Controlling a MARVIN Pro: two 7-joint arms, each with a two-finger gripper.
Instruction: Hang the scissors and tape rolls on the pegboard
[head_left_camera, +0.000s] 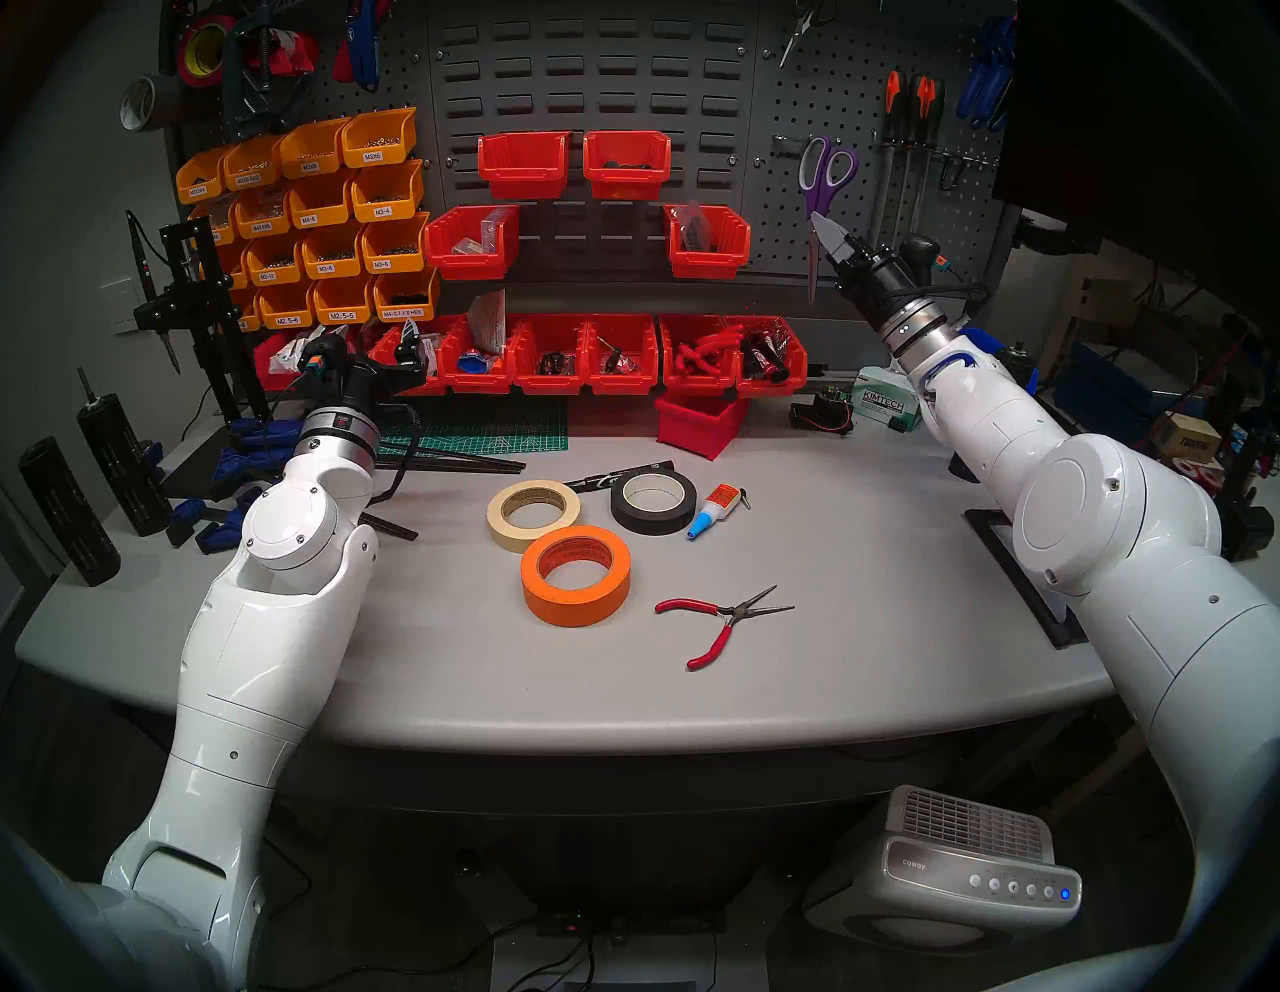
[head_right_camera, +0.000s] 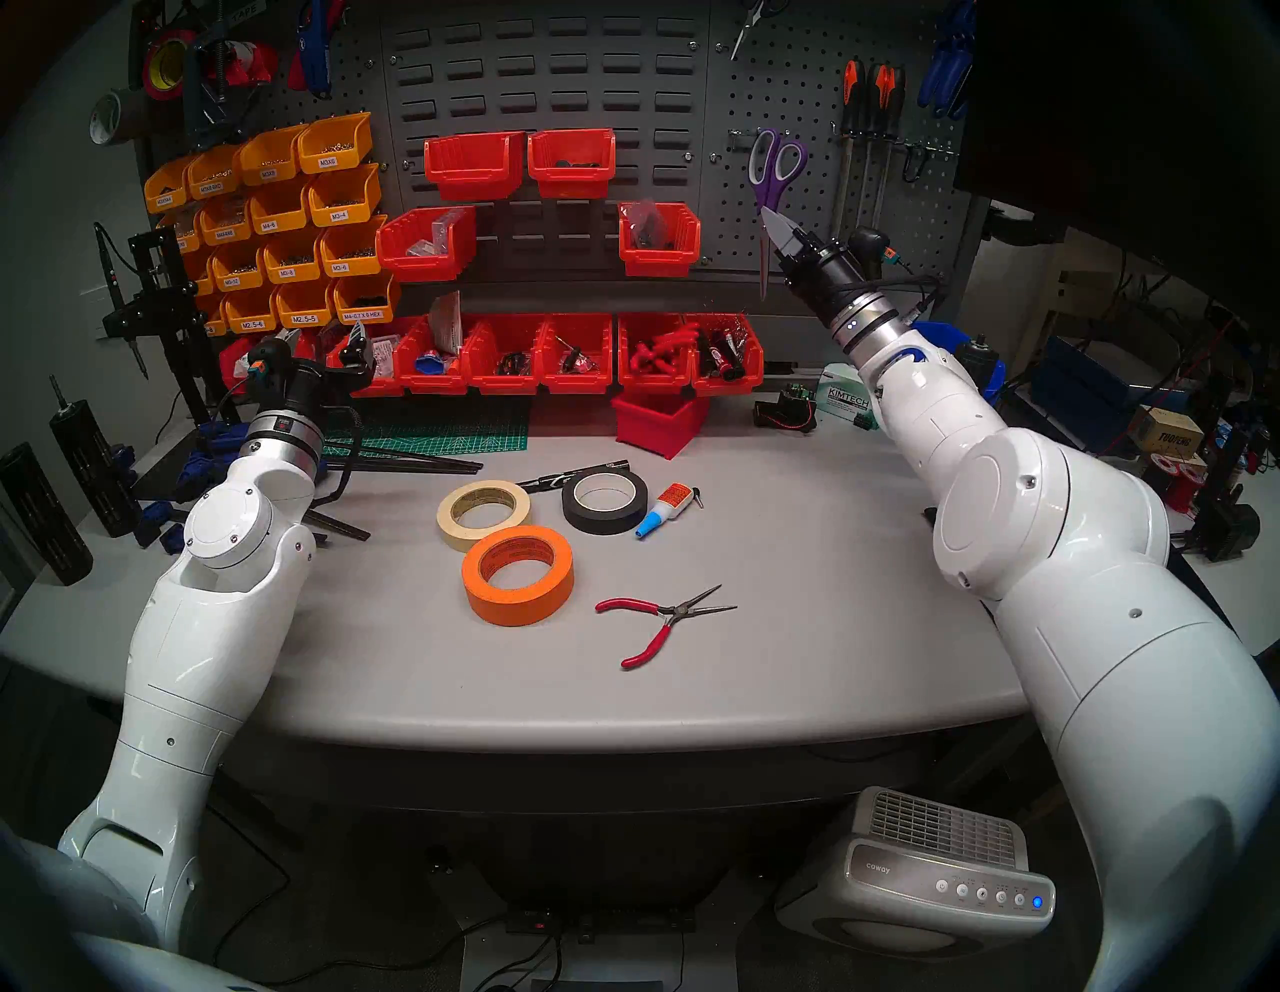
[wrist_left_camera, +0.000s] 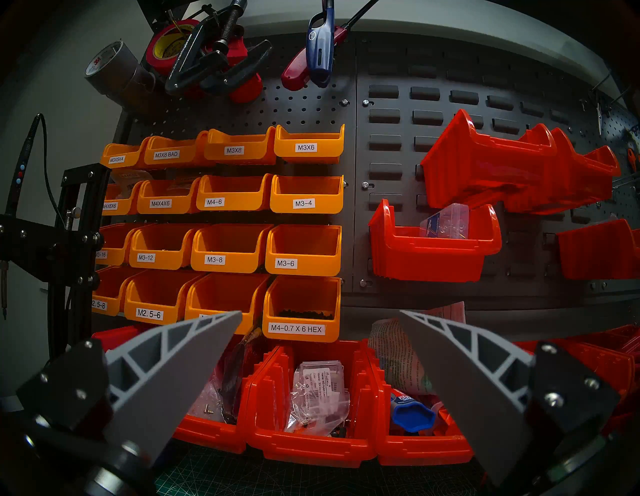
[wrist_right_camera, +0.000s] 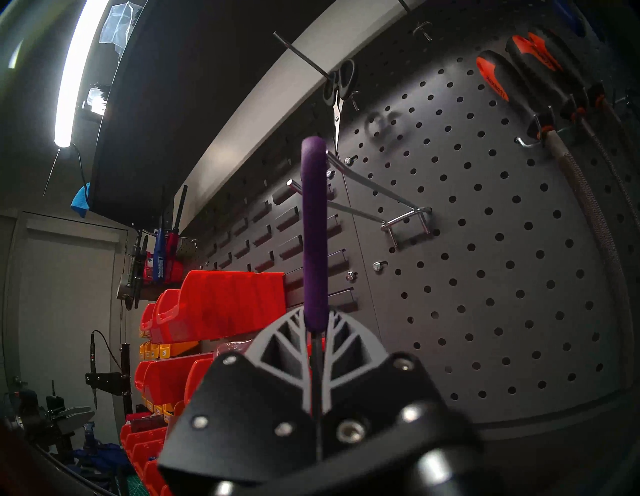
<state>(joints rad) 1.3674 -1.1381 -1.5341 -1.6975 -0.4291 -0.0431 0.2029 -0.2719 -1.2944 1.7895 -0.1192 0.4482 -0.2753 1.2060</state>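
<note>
The scissors (head_left_camera: 825, 173) with purple handles are held upright against the pegboard (head_left_camera: 776, 208), blades pointing down. My right gripper (head_left_camera: 828, 232) is shut on the blades just under the handles. In the right wrist view the purple handle (wrist_right_camera: 314, 242) stands edge-on above the shut fingers (wrist_right_camera: 277, 332), and the double-prong metal hook (wrist_right_camera: 381, 197) crosses it; whether a prong passes through a loop I cannot tell. Three tape rolls lie flat mid-table: cream (head_left_camera: 505, 530), black (head_left_camera: 653, 521), orange (head_left_camera: 575, 604). My left gripper (wrist_left_camera: 320, 311) hangs open and empty near the bins at the left.
Red-handled pliers (head_left_camera: 720, 620), a glue bottle (head_left_camera: 717, 509) and a black marker (head_left_camera: 616, 476) lie near the rolls. Red bins (head_left_camera: 623, 360) line the table's back, orange bins (head_left_camera: 325, 215) the left wall. Screwdrivers (head_left_camera: 907, 104) and small snips (wrist_right_camera: 337, 100) hang close to the hook.
</note>
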